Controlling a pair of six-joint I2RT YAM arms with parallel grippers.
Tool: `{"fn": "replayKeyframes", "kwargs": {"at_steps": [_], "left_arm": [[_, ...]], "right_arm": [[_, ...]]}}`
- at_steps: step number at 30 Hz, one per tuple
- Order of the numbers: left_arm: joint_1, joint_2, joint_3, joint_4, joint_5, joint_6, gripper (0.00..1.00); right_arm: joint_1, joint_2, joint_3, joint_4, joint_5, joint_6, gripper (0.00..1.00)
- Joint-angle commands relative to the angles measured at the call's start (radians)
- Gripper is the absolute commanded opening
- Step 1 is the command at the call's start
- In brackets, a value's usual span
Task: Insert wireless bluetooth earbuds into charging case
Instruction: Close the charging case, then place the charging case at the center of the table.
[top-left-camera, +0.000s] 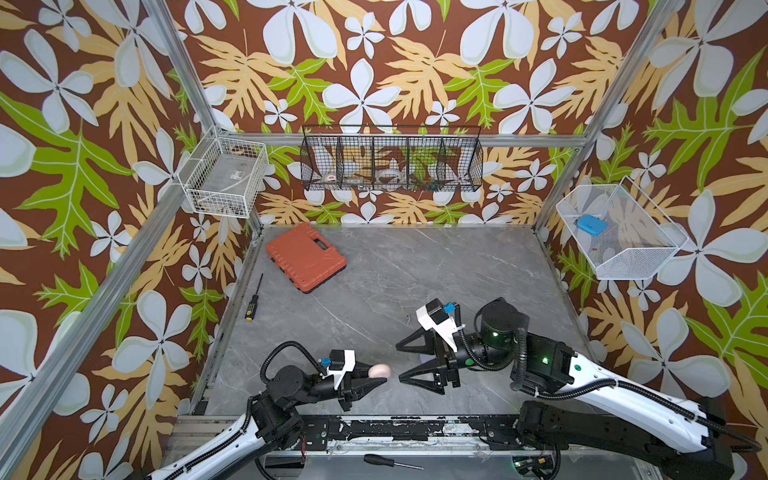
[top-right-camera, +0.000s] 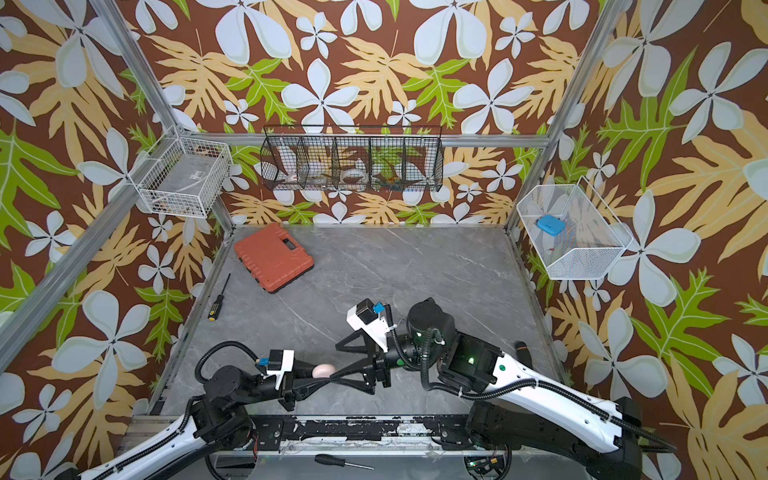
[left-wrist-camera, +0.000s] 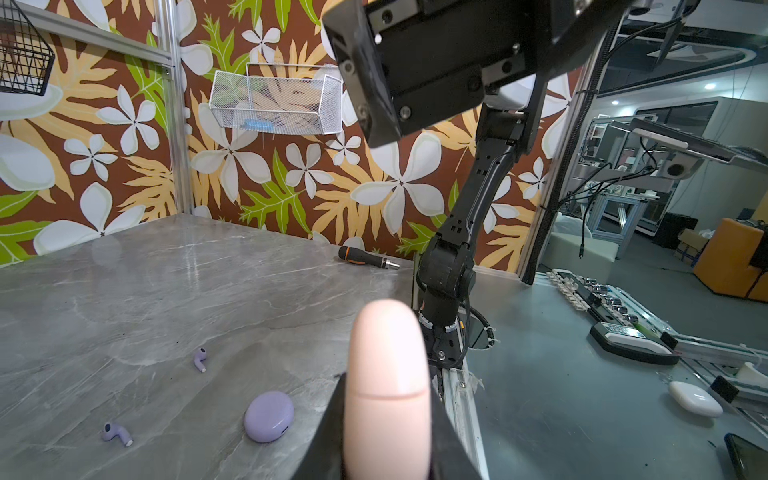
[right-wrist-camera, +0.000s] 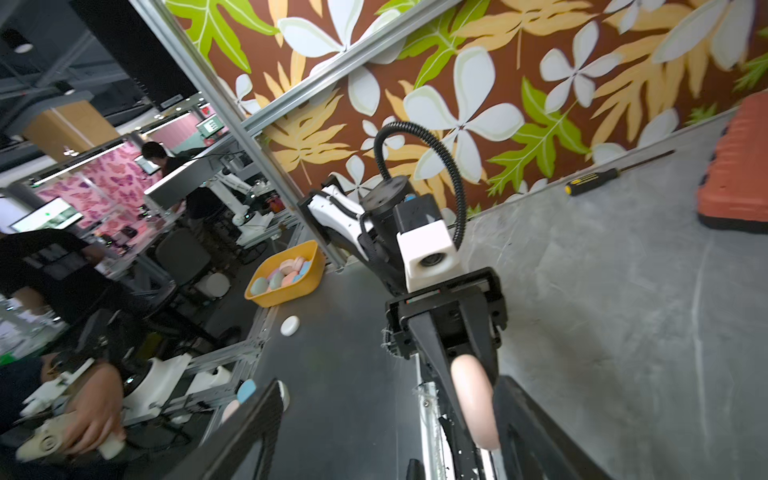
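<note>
Pink plastic sits clamped in the left end effector (top-left-camera: 371, 376): a closed, puck-like pink case (top-left-camera: 381, 370), held edge-on above the worktop (top-left-camera: 415, 270) at the lower centre of both top views. Its lid seam (left-wrist-camera: 388, 395) shows as a thin line across the rim in the left wrist view. The right end effector (top-left-camera: 400, 361) has its jaws spread wide and empty, tips just beside the pink case and aimed at it. A lavender case (left-wrist-camera: 269, 417) rests shut on the worktop at the lower left of the left wrist view, and 2 lavender earbuds (left-wrist-camera: 117, 433) lie loose near it, apart from each other and from it. No pink earbuds show in any view. The step in hand looks like opening the pink case so that earbuds can go in. To do it well, the right end effector should catch only the lid side of the seam, never the base. The left end effector needs a firm hold on the base, since a smooth round shell will likely twist or squirt free under a sideways push. A slow approach suits this, and the pull should follow the lid's arc. Which side the hinge is on cannot be told.
</note>
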Motion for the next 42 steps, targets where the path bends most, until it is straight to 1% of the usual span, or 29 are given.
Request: {"fn": "replayKeyframes", "kwargs": {"at_steps": [1,3,6,8,12,15,18,20,23,25,28,34,38,42], "left_arm": [[0.001,0.002,0.004,0.018,-0.030,-0.018,0.00],[0.001,0.012,0.012,0.005,-0.057,-0.008,0.00],[0.001,0.036,0.044,-0.029,-0.115,0.005,0.00],[0.001,0.066,0.070,-0.037,-0.194,-0.040,0.00],[0.001,0.154,0.135,-0.037,-0.331,-0.151,0.00],[0.001,0.222,0.190,-0.075,-0.457,-0.237,0.00],[0.001,0.292,0.252,-0.173,-0.595,-0.299,0.00],[0.001,0.345,0.290,-0.240,-0.656,-0.322,0.00],[0.002,0.439,0.326,-0.313,-0.711,-0.398,0.00],[0.002,0.499,0.340,-0.339,-0.721,-0.430,0.00],[0.007,0.579,0.349,-0.367,-0.771,-0.482,0.00],[0.018,0.695,0.342,-0.354,-0.822,-0.550,0.00],[0.039,0.780,0.339,-0.342,-0.786,-0.577,0.00],[0.051,0.867,0.358,-0.342,-0.746,-0.578,0.00]], "right_arm": [[-0.014,-0.025,0.023,-0.075,0.235,-0.036,0.80],[-0.022,-0.039,0.038,-0.107,0.415,-0.027,0.81],[-0.040,-0.054,0.047,-0.141,0.605,-0.008,0.82],[-0.066,-0.061,0.038,-0.150,0.673,0.013,0.82],[-0.150,-0.069,-0.003,-0.151,0.732,0.068,0.83],[-0.238,-0.065,-0.042,-0.160,0.730,0.118,0.83],[-0.340,-0.056,-0.085,-0.168,0.675,0.167,0.83],[-0.390,-0.054,-0.119,-0.162,0.646,0.186,0.83],[-0.449,-0.051,-0.171,-0.144,0.607,0.208,0.83],[-0.471,-0.049,-0.196,-0.135,0.595,0.214,0.82],[-0.486,-0.043,-0.218,-0.127,0.595,0.217,0.82],[-0.486,-0.040,-0.245,-0.121,0.589,0.213,0.82],[-0.487,-0.039,-0.253,-0.116,0.577,0.211,0.82],[-0.489,-0.039,-0.258,-0.106,0.565,0.211,0.82]]}}
